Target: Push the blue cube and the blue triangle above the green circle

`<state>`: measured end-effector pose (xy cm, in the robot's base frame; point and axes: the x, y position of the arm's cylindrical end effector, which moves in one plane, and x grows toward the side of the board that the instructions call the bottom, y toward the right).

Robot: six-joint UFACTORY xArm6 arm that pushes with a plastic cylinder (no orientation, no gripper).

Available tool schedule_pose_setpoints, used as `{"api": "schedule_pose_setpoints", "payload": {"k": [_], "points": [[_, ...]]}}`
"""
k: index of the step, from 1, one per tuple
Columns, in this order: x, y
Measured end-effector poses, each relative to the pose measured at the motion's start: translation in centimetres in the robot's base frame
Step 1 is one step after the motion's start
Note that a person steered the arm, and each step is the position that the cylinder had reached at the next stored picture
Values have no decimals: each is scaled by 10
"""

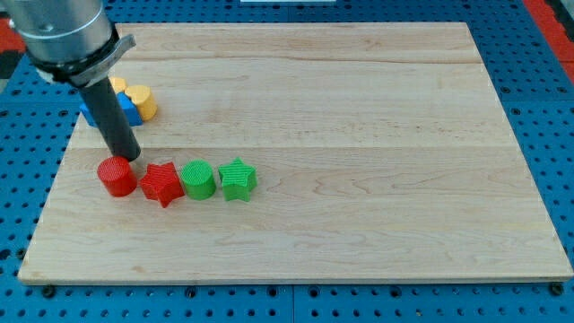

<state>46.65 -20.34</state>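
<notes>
My tip (128,158) rests on the board just above the red circle (117,176), touching or nearly touching its top edge. The green circle (197,179) lies in a row with a red star (161,184) on its left and a green star (238,178) on its right. Blue blocks (128,111) sit at the upper left behind the rod, partly hidden; their shapes cannot be made out. They lie well up and to the left of the green circle.
Yellow blocks (142,99) sit against the blue ones at the upper left. The wooden board (359,135) lies on a blue pegboard table (547,108). The rod's grey mount (67,36) covers the top left corner.
</notes>
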Motion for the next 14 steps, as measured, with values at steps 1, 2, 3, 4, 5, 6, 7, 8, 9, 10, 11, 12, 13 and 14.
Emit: {"api": "schedule_pose_setpoints", "payload": {"k": [1, 2, 3, 4, 5, 6, 7, 8, 9, 10, 11, 12, 13, 14], "points": [[2, 0], [-6, 0], [-9, -18], [-9, -76], [-12, -100], [-24, -101], [-54, -101], [-80, -92], [-95, -40], [-93, 38], [-85, 49], [-84, 9], [-69, -8], [-51, -11]]}}
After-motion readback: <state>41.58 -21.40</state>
